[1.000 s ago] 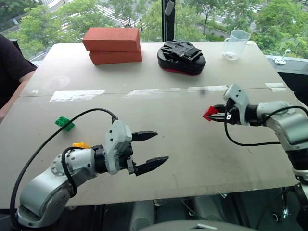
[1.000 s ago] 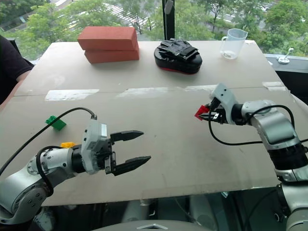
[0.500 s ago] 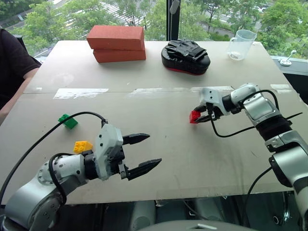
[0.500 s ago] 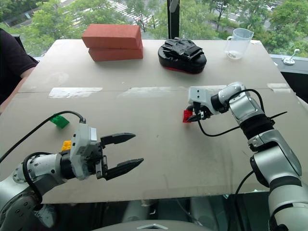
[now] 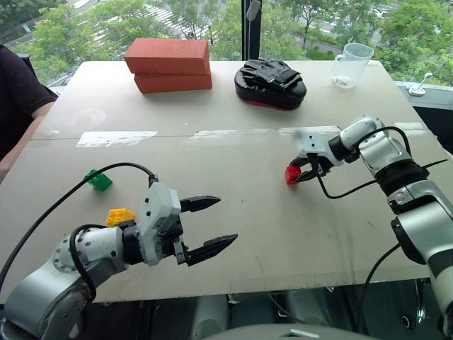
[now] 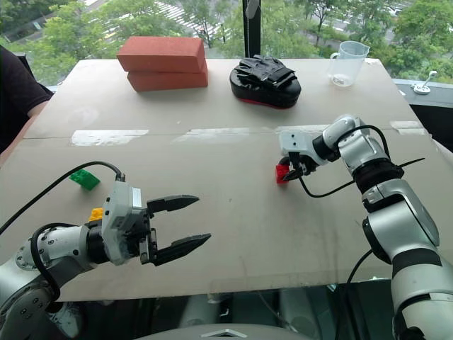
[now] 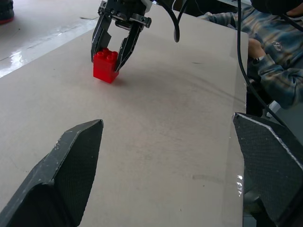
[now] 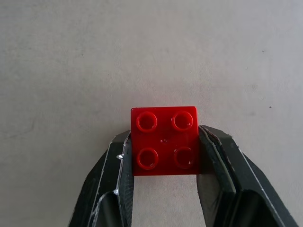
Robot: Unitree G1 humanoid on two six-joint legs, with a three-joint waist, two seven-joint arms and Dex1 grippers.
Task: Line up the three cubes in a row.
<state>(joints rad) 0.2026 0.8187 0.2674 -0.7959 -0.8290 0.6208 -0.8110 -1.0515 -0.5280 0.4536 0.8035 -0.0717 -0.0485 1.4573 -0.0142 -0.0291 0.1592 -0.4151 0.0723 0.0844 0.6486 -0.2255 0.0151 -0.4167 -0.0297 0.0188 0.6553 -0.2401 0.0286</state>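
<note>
Right gripper (image 5: 300, 173): clamped on the red cube (image 5: 292, 174), one black finger on each side of it, studs facing up. In the left wrist view the block sits on the board with the fingers coming down over it from above.
Red cube: right of the table's middle, just this side of the pale tape strip (image 5: 117, 138) that runs across the board.
Left gripper (image 5: 210, 227): jaws spread wide and holding nothing, hovering above the near edge of the table (image 5: 233, 212) and pointing toward the red cube (well apart from it).
Yellow cube (image 5: 119, 216): on the table at the near left, just beside the left arm's wrist; I cannot tell whether the two touch.
Green cube (image 5: 99, 180): a little farther back and to the left of the yellow one, next to the black cable that loops off the left arm.
The three cubes: green and yellow close together on the left, red far off to the right, so no row as they lie.
Far edge: two red-orange bricks (image 5: 168, 65) stacked at the left, a black pad (image 5: 270, 83) in the middle, a clear measuring cup (image 5: 350, 65) at the right.
Person: a dark sleeve (image 5: 18, 99) at the table's left edge.
</note>
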